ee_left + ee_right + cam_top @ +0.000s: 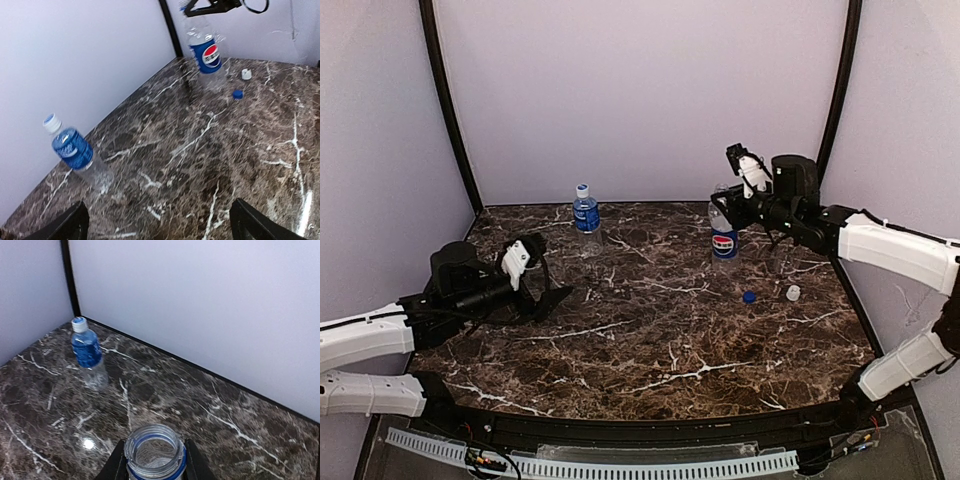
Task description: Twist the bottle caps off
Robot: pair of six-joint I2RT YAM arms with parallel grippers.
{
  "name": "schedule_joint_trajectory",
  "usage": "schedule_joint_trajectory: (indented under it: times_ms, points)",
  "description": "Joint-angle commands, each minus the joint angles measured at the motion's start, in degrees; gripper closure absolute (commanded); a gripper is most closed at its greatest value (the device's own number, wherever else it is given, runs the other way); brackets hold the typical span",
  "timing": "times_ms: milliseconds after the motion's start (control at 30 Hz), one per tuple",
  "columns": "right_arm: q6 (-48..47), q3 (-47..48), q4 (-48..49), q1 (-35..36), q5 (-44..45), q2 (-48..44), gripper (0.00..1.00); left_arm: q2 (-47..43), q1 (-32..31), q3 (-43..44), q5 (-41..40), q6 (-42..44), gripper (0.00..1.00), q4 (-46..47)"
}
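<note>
Your left gripper [545,295] hangs over the left side of the marble table [650,350]. Its two fingers [70,225] are spread wide apart and they touch no bottle.

Your right gripper [155,460] is pressed together on the neck of the Pepsi bottle [724,238]. This bottle is held upright in the air over the back right of the table, and the right wrist view shows its mouth open between the fingers.

A dark blue cap [749,296] and a white cap [793,292] lie on the table near each other, in front of the Pepsi bottle and apart from it.

The water bottle [586,212] stands upright at the back, a little left of the middle, well apart from both grippers. Its pale cap [51,122] is on it.
</note>
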Motion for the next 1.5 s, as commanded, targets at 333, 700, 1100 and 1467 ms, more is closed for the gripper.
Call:
schedule_joint_trajectory:
  times_ms: [333,700,1100,1467]
  points:
    - [6.8,-12.0,21.9,-14.9,-0.1,5.0,1.00,-9.6,14.4,-16.6,-4.1,-9.1,0.01,4.4]
    - [7.8,-14.8,25.8,-17.2,-2.7,8.8,1.00,-11.2,15.7,-17.5,-2.3,-9.5,0.01,4.5]
    - [6.1,-15.3,24.4,-17.3,-2.5,6.8,0.50,-10.9,15.9,-17.3,-2.0,-9.6,0.01,4.6]
    - [3.5,-12.7,21.9,-17.3,-2.6,5.1,0.30,-10.5,16.0,-17.3,-1.3,-9.7,0.01,4.8]
